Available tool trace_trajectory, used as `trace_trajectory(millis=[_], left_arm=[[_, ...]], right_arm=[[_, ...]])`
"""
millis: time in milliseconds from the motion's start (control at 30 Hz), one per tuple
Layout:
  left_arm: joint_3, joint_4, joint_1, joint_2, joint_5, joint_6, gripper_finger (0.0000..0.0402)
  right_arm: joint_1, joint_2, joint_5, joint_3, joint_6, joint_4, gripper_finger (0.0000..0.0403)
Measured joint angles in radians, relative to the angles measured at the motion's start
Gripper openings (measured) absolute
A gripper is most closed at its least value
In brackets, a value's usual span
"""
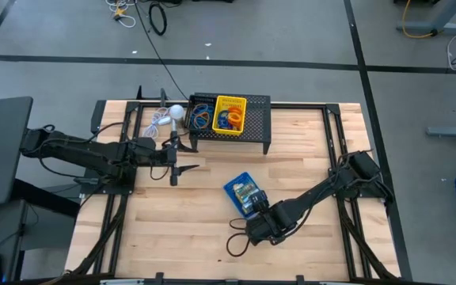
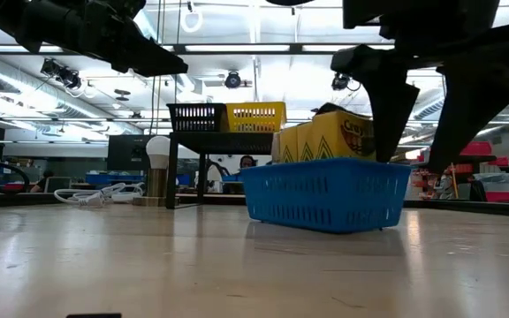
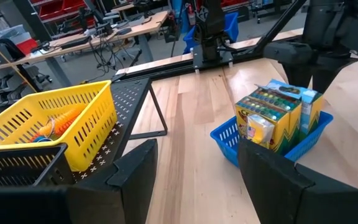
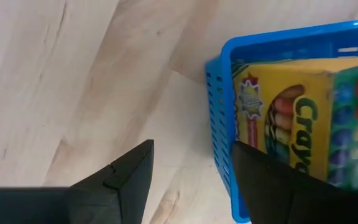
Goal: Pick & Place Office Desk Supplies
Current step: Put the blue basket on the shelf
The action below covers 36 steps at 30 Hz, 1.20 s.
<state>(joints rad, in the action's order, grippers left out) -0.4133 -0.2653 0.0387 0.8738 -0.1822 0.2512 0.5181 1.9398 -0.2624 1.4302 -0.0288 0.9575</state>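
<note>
Blue tray at risk of being tipped or shoved by the right gripper

On the wooden table (image 1: 307,237), a large black stand (image 1: 256,119) is set at the far edge, and on it a yellow tray (image 1: 229,113) and a black tray (image 1: 201,113) holding rubber bands (image 1: 200,119) are seen. The blue tray (image 1: 241,192), packed with upright crayon boxes (image 3: 272,115), is found mid-table. The right gripper (image 1: 253,227) is held just beside its wall with jaws open and nothing gripped; if one finger is lowered onto the rim, the light tray may be tilted and the boxes spilled. The left gripper (image 1: 174,162) is held open and empty near the stand, where the black tray could be clipped.
</note>
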Motion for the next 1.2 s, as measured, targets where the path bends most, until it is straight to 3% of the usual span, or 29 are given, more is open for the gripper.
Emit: trace_trajectory(millis=[467, 933, 1200], left_arm=[[0.0, 0.0, 0.0, 0.0, 0.03, 0.003, 0.0227], [0.0, 0.0, 0.001, -0.001, 0.03, 0.003, 0.0227], [0.0, 0.0, 0.001, -0.001, 0.03, 0.002, 0.0227]], right_arm=[[-0.023, -0.002, -0.056, -0.001, 0.028, -0.002, 0.0224], [-0.108, 0.001, 0.064, -0.089, 0.139, -0.183, 0.0224], [-0.136, -0.005, 0.054, -0.165, 0.17, -0.325, 0.0212]])
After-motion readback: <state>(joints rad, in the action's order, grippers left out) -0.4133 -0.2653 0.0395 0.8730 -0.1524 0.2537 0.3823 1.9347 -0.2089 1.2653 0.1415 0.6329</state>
